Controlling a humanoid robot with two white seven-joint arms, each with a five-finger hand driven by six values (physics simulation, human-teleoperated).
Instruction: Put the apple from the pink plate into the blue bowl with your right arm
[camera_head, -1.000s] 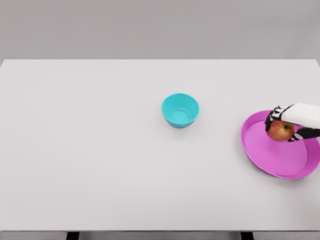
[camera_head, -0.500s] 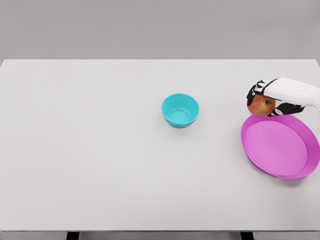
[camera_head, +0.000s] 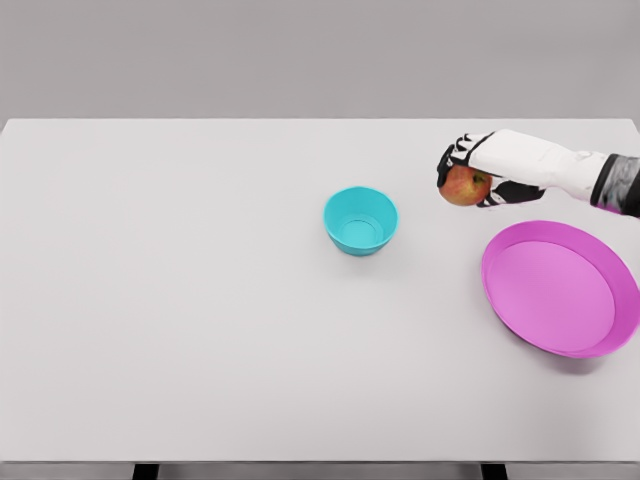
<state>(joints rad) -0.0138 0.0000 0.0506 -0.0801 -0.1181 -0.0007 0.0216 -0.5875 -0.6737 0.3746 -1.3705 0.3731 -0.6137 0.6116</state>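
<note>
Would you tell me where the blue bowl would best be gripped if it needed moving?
Probably by its rim: the blue bowl stands upright and open, so a hand could come from above, pinching the wall on its right side, nearest the right hand.

Bare table (camera_head: 180, 300) lies between my right hand (camera_head: 478, 170) and the blue bowl (camera_head: 360, 220) at its eight o'clock. The pink plate (camera_head: 610, 340) sits at five o'clock, off that line.

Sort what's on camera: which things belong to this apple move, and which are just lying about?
In the job: apple, held in the right hand; blue bowl, the target; pink plate, where it came from.
Lying about: nothing; only the white table under it all.
</note>
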